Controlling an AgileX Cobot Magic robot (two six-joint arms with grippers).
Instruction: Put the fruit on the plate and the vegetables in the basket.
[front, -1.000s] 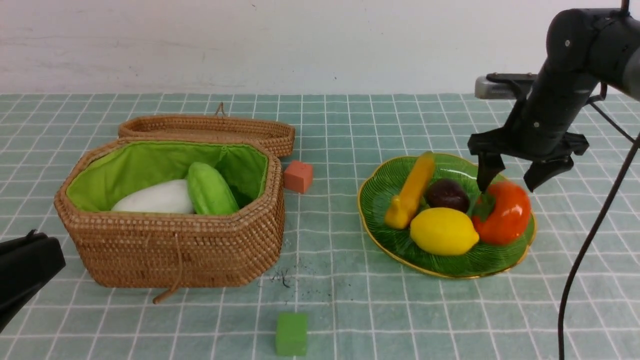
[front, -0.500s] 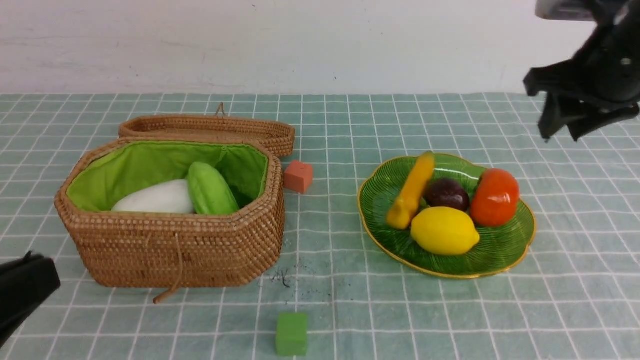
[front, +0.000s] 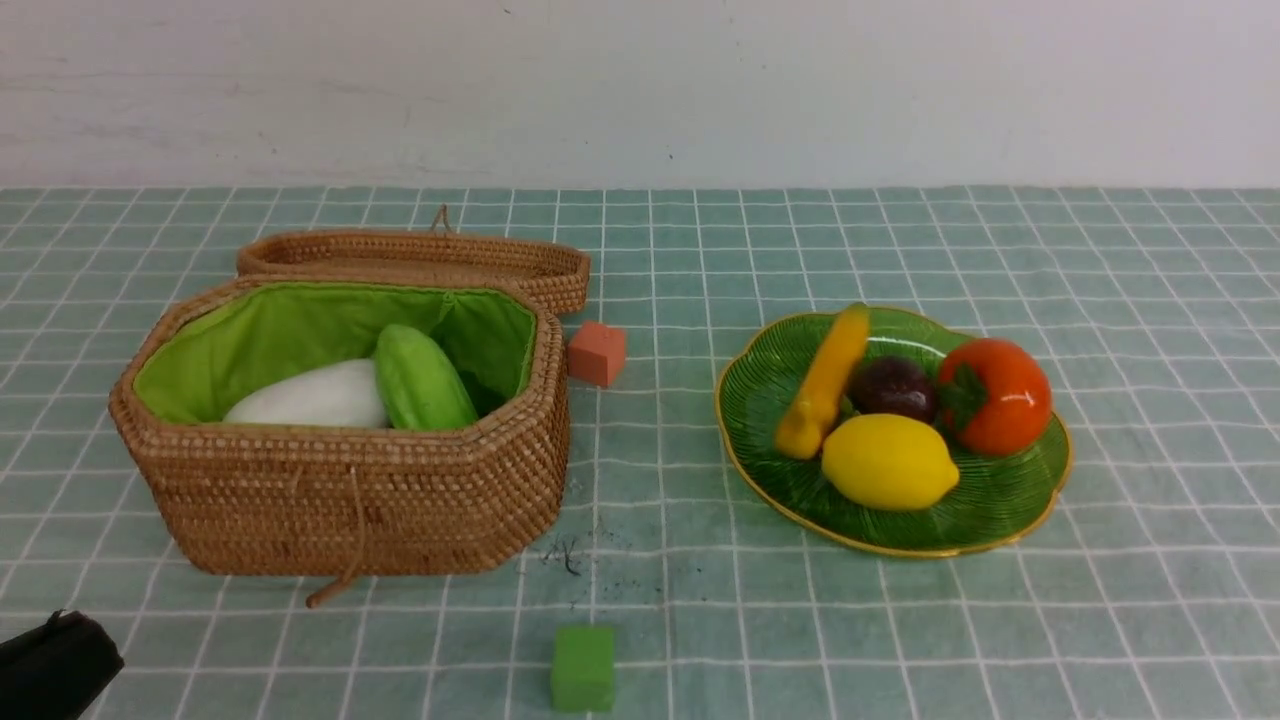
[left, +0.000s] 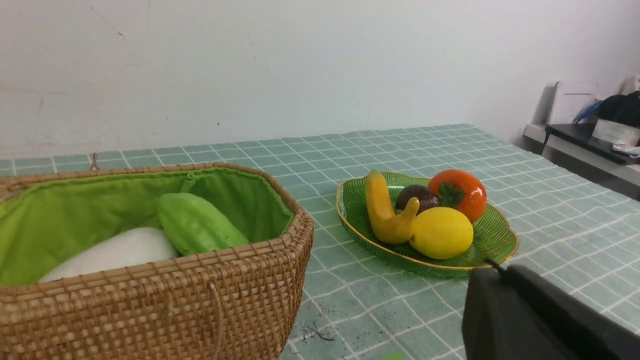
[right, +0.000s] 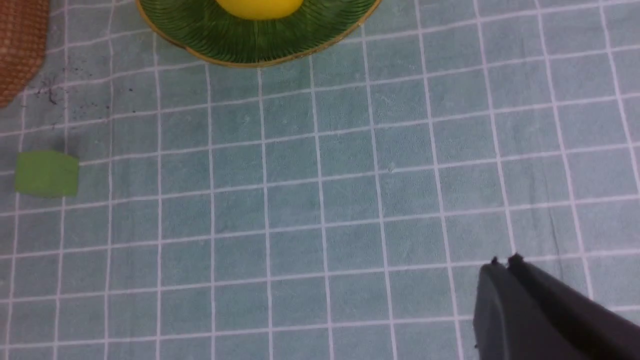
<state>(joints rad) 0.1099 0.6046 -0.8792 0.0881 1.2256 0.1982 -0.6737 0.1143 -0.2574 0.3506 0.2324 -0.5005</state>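
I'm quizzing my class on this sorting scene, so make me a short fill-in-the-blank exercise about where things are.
1. The lemon lies on the green ____.
2. The white radish lies inside the ____.
3. The basket's lid is ____.
4. The cube nearest the camera in the front view is coloured ____.

Missing words: plate; basket; open; green

Left gripper (front: 55, 665) raised at near-left corner; basket (front: 350, 500) just ahead-right of it, plate (front: 900, 535) far right.
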